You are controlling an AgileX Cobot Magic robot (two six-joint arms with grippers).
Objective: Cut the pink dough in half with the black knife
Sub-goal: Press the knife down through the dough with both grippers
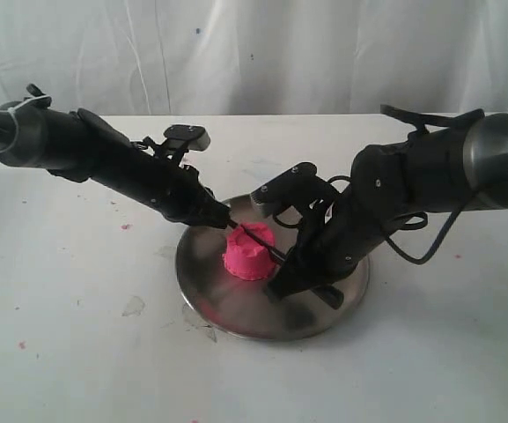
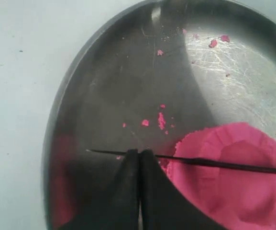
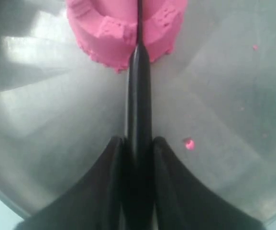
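The pink dough (image 1: 249,256) is a squat lump on the round steel plate (image 1: 236,324). The black knife (image 1: 260,239) lies across the dough's top, its point toward the left arm. My right gripper (image 3: 138,142) is shut on the knife's handle (image 3: 139,100), and the blade lies on top of the uncut dough (image 3: 106,28). My left gripper (image 2: 140,152) is shut, and its fingertips touch the thin blade (image 2: 214,164) near its point, just beside the dough (image 2: 245,187). In the exterior view the left gripper (image 1: 223,217) and the right gripper (image 1: 282,264) flank the dough.
Small pink crumbs lie on the plate (image 2: 104,91) and on the white table (image 1: 77,352). A white curtain (image 1: 254,53) hangs behind. Both arms lean in over the plate from either side.
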